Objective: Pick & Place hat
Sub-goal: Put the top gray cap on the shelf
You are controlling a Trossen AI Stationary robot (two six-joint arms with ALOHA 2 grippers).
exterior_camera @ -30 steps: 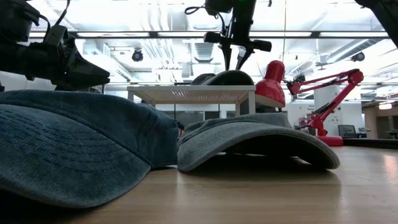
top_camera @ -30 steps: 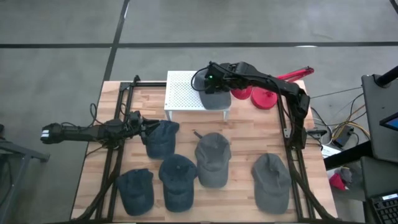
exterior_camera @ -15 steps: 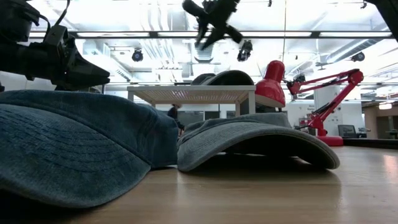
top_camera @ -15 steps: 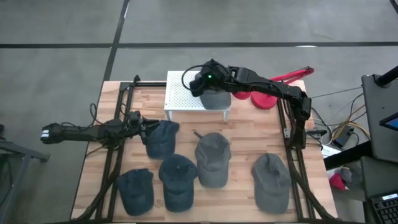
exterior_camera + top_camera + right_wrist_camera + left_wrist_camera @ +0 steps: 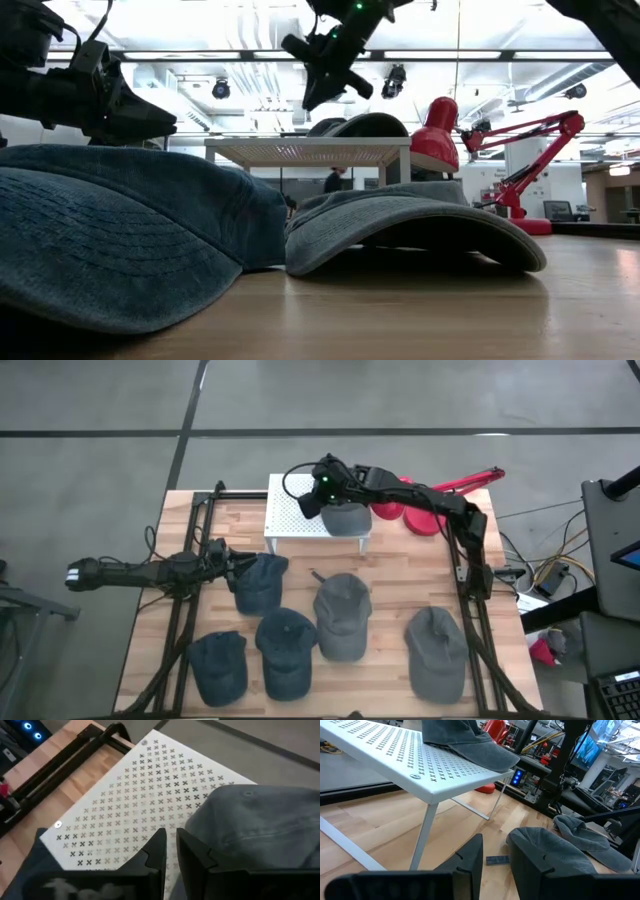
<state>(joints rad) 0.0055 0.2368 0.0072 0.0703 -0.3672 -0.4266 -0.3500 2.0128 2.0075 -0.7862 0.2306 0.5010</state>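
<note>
High view is showing the white perforated stand (image 5: 300,512) at the far middle of the table (image 5: 390,560), and everything else is placing itself around that stand. A grey hat (image 5: 346,518) is lying on the stand's right end, its brim overhanging the near right edge. The right gripper (image 5: 312,497) is hovering above the stand, just left of this hat, its arm reaching in from the right past the red lamp (image 5: 425,512) that is standing beside the stand. In the right wrist view its fingers (image 5: 159,851) are sitting nearly closed with only a thin gap between them and nothing held, while the hat (image 5: 260,827) is lying beside them on the perforated top (image 5: 150,805). In the low view the right gripper (image 5: 322,70) is hanging above the stand (image 5: 305,150), clear of the hat (image 5: 365,125). The left gripper (image 5: 238,563) is waiting in front of the stand, towards its left side, beside a blue hat (image 5: 260,582); its fingers (image 5: 470,860) are looking parted, though I cannot be sure how far. Nearer than the stand, two more blue hats (image 5: 284,650) and two grey hats (image 5: 342,615) are lying on the table.
</note>
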